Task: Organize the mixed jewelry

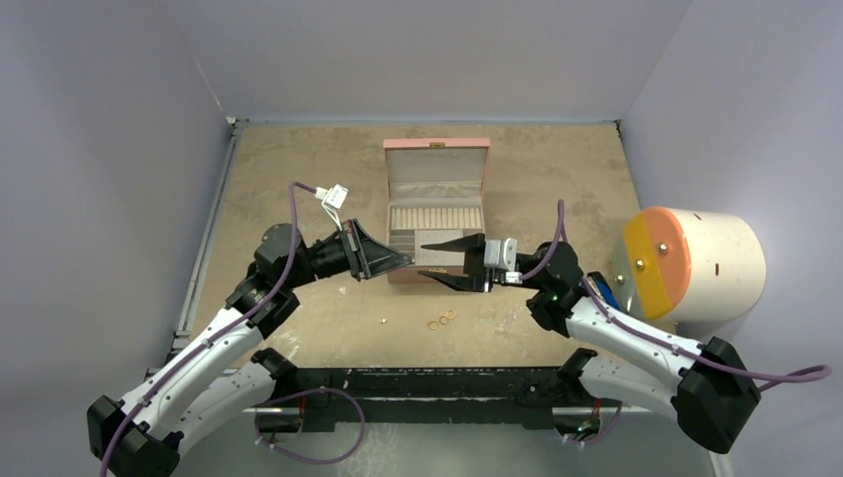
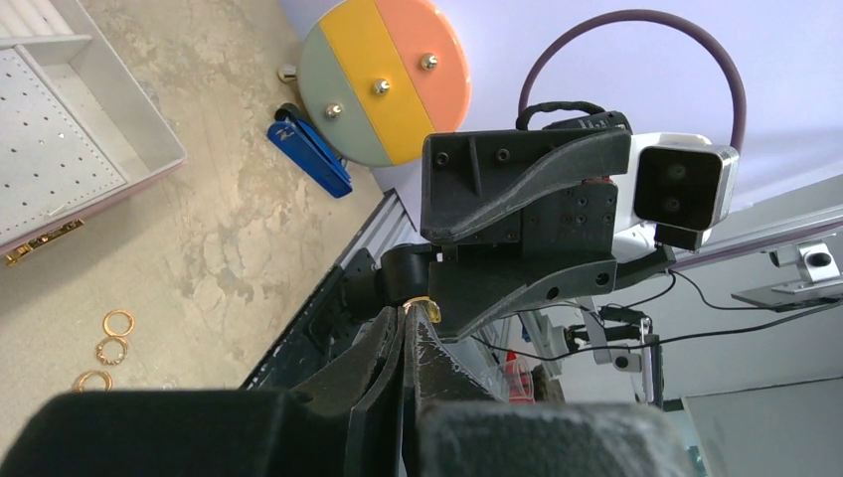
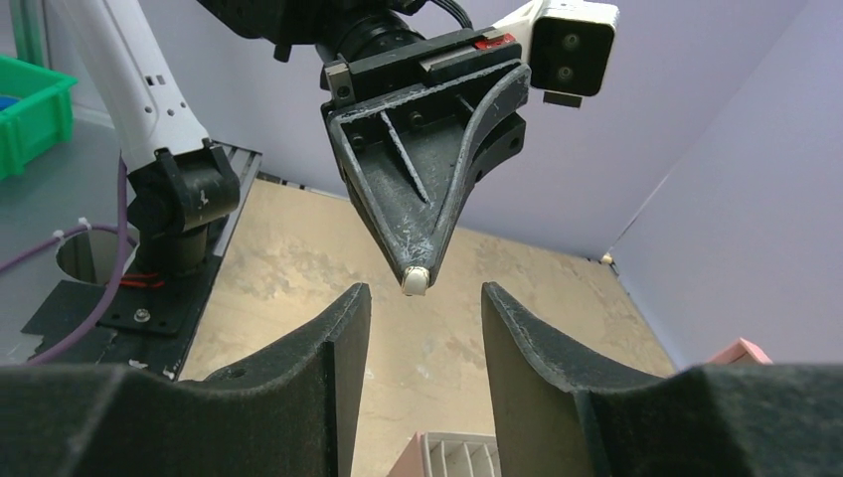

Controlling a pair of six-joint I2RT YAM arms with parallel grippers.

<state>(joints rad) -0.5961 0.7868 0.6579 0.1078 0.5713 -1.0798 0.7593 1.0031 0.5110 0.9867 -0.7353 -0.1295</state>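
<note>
– Gold is glinting at the tips of the left gripper (image 1: 406, 261): it is pinching a small gold piece (image 2: 420, 302) tight, above the near edge of the pink jewelry box (image 1: 437, 159).

– Three gold rings (image 1: 442, 320) and a stud (image 1: 384, 321) are lying loose on the worktop (image 1: 298, 179). The right gripper (image 1: 424, 260) is gaping, empty, facing the left one. I'd say most of the sorting is waiting.

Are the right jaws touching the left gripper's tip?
Apart. Right wrist view: the right gripper stands open, and bare table shows between each of its fingers and the tip of the left gripper, shut on a gold ring.
</note>
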